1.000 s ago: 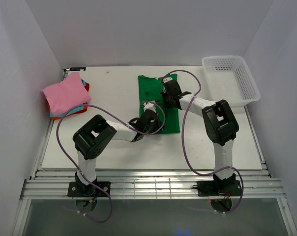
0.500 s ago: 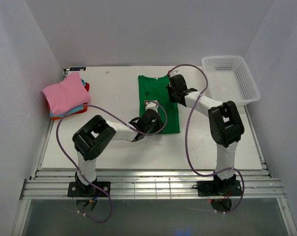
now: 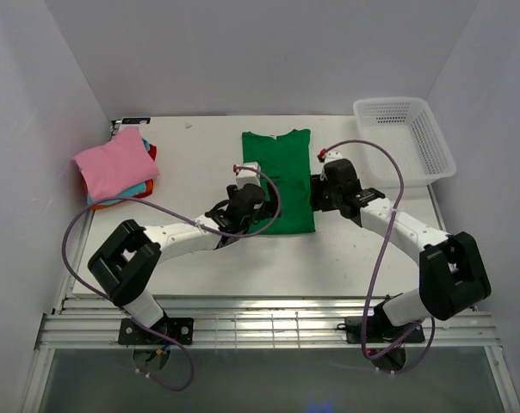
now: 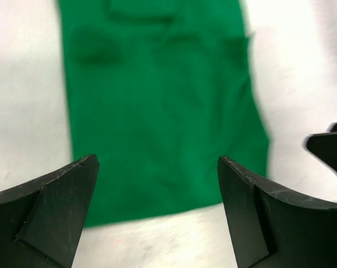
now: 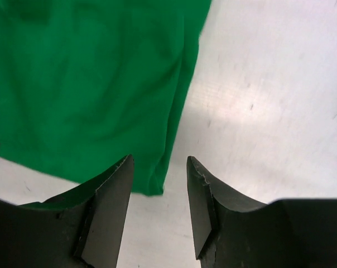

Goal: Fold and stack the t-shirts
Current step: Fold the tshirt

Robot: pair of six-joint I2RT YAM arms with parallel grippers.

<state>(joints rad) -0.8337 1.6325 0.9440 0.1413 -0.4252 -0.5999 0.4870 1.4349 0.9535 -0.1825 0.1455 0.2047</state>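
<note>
A bright green t-shirt lies flat on the white table as a long strip, folded lengthwise, collar at the far end. My left gripper hovers over its near left part, open and empty; in the left wrist view the shirt lies ahead of the wide-apart fingers. My right gripper is just off the shirt's right edge, open and empty; the shirt's near right corner shows ahead of its fingers. At far left a pink folded t-shirt tops a stack with teal-blue and orange-red ones.
A white mesh basket stands at the back right of the table. Purple cables loop from both arms over the table. White walls close in the left, right and back sides.
Both grippers have opened and let go of the green shirt. The right gripper has pulled back off the shirt to its right side; the left has shifted left and back.
</note>
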